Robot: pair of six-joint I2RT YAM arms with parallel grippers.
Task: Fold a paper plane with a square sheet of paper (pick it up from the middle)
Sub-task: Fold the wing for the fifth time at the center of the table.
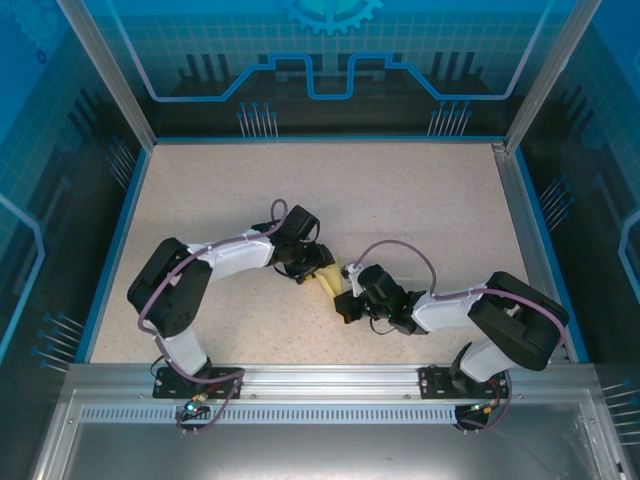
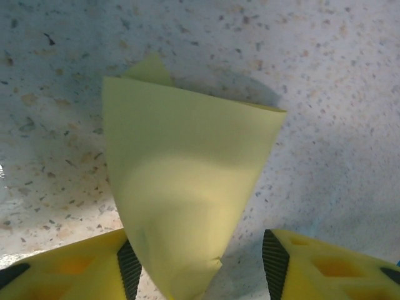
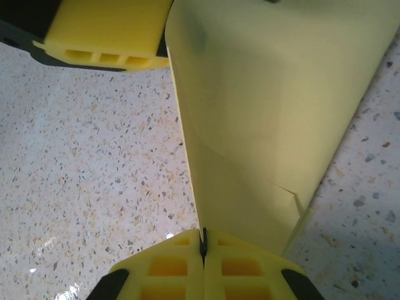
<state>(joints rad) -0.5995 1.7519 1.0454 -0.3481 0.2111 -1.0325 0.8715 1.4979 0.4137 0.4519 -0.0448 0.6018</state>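
Observation:
The pale-yellow sheet of paper is folded into a tapering, layered paper plane shape and is held off the table between the two grippers. My right gripper is shut on its narrow end, and the paper rises from the pinched jaws with a flap edge showing. My left gripper is open around the other part of the paper. The sheet lies against the left pad, with a gap to the right pad. One of the left gripper's yellow fingers shows beside the paper in the right wrist view.
The speckled table stretches behind and to both sides of the grippers. A blue-trimmed frame and transparent walls enclose it. An aluminium rail carries both arm bases at the near edge.

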